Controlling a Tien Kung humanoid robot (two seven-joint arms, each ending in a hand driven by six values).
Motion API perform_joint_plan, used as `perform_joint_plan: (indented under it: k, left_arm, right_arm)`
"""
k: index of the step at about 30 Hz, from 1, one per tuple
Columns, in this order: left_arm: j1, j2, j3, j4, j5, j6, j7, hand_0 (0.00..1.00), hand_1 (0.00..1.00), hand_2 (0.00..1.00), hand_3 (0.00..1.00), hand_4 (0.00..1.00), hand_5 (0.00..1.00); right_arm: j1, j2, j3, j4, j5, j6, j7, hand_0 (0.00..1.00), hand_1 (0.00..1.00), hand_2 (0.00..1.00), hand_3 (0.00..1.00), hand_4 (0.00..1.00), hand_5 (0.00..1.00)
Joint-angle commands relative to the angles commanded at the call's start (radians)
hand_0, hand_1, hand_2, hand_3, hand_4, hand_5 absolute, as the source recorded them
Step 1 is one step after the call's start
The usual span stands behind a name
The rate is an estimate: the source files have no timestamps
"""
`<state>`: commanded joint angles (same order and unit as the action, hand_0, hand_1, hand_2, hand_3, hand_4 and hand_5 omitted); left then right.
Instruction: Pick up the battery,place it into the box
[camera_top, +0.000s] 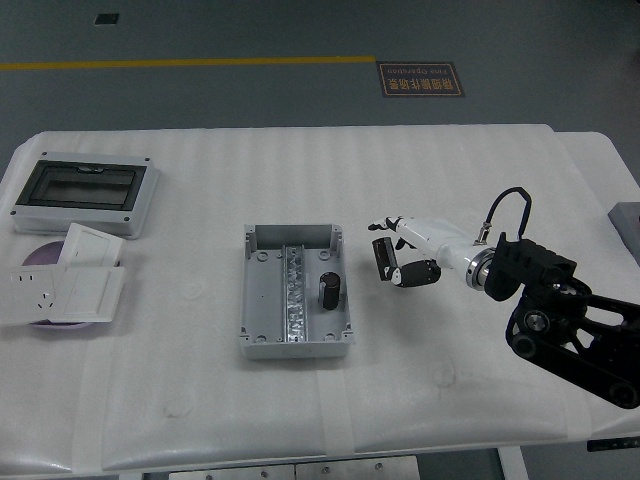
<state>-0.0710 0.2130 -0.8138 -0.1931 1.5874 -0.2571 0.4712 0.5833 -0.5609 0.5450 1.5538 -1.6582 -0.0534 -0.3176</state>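
Battery (329, 290) in box (262, 305); right hand (402, 262) empty, relaxed, just beside.

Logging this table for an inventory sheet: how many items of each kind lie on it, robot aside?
Open grey box: 1
Black battery, standing inside that box: 1
Enclosure with dark window: 1
White switch or socket plates: 3
Purple disc under the plates: 1
Grey item at the right edge: 1
Total: 8

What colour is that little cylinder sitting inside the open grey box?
The battery is black, seen in the head view, inside the box.
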Motion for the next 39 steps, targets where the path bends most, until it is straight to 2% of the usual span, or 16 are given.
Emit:
perform_joint_plan:
  k: [1, 3, 6, 10, 13, 15, 18, 19, 24, 25, 30, 31, 39]
  left_arm:
    - [0.000, 0.000, 0.000, 0.000, 0.000, 0.000, 0.000, 0.652, 0.603, 0.557, 0.600, 0.433, 0.035]
    - [0.001, -0.001, -0.001, 0.000, 0.001, -0.001, 0.001, 0.652, 0.603, 0.557, 0.600, 0.433, 0.035]
    - [0.003, -0.001, -0.001, 0.000, 0.002, -0.002, 0.001, 0.652, 0.603, 0.557, 0.600, 0.433, 0.035]
    - [0.005, -0.002, -0.003, 0.000, 0.003, -0.003, 0.002, 0.651, 0.603, 0.554, 0.600, 0.433, 0.037]
    - [0.005, -0.002, -0.004, 0.000, 0.006, -0.005, 0.003, 0.650, 0.599, 0.551, 0.597, 0.434, 0.048]
    - [0.004, -0.002, -0.004, 0.000, 0.006, -0.006, 0.003, 0.650, 0.599, 0.551, 0.597, 0.434, 0.048]
    - [0.003, -0.002, 0.000, 0.000, 0.002, -0.006, 0.003, 0.650, 0.599, 0.551, 0.597, 0.434, 0.048]
    - [0.002, -0.002, 0.001, 0.000, 0.001, -0.006, 0.002, 0.650, 0.599, 0.549, 0.593, 0.430, 0.051]
    - [0.002, -0.003, -0.002, 0.000, 0.004, -0.008, 0.004, 0.650, 0.599, 0.549, 0.593, 0.430, 0.051]
    - [0.002, -0.003, -0.002, 0.000, 0.004, -0.008, 0.004, 0.650, 0.598, 0.547, 0.593, 0.425, 0.056]
    - [0.000, -0.005, 0.000, 0.000, 0.001, -0.009, 0.005, 0.650, 0.598, 0.547, 0.593, 0.425, 0.056]
    - [0.000, -0.005, 0.000, 0.000, 0.002, -0.010, 0.006, 0.651, 0.596, 0.545, 0.590, 0.421, 0.056]
    - [-0.005, -0.004, -0.005, 0.000, 0.008, -0.014, 0.009, 0.651, 0.594, 0.544, 0.589, 0.414, 0.051]
  right_arm:
    - [-0.008, 0.006, 0.022, 0.019, 0.009, -0.007, 0.004, 0.610, 0.652, 0.571, 0.708, 0.444, 0.186]
    - [-0.021, 0.020, 0.058, 0.048, 0.033, -0.021, 0.014, 0.610, 0.652, 0.571, 0.708, 0.444, 0.186]
    - [-0.041, 0.053, 0.099, 0.084, 0.098, -0.070, 0.058, 0.610, 0.652, 0.571, 0.708, 0.444, 0.186]
    - [-0.058, 0.088, 0.098, 0.091, 0.181, -0.118, 0.106, 0.599, 0.653, 0.564, 0.702, 0.464, 0.207]
    - [-0.060, 0.094, 0.092, 0.075, 0.195, -0.120, 0.111, 0.596, 0.656, 0.586, 0.713, 0.474, 0.206]
    - [-0.054, 0.086, 0.087, 0.057, 0.174, -0.107, 0.101, 0.596, 0.656, 0.586, 0.713, 0.474, 0.206]
    - [-0.036, 0.057, 0.076, 0.032, 0.115, -0.051, 0.069, 0.596, 0.656, 0.586, 0.713, 0.474, 0.206]
    - [-0.026, 0.046, 0.069, 0.026, 0.089, -0.030, 0.054, 0.616, 0.661, 0.642, 0.732, 0.470, 0.199]
    - [0.022, 0.004, 0.026, 0.011, -0.029, 0.062, 0.000, 0.616, 0.661, 0.642, 0.732, 0.470, 0.199]
    - [0.031, -0.001, 0.014, 0.010, -0.053, 0.073, -0.008, 0.734, 0.749, 0.802, 0.963, 0.562, 0.189]
    - [0.080, -0.013, -0.061, -0.004, -0.157, 0.111, -0.041, 0.734, 0.749, 0.802, 0.963, 0.562, 0.189]
    - [0.090, -0.016, -0.076, -0.007, -0.175, 0.116, -0.045, 0.852, 0.888, 0.998, 0.998, 0.715, 0.142]
    - [0.162, -0.036, -0.174, -0.033, -0.218, 0.144, -0.065, 0.866, 0.893, 0.998, 0.998, 0.729, 0.112]
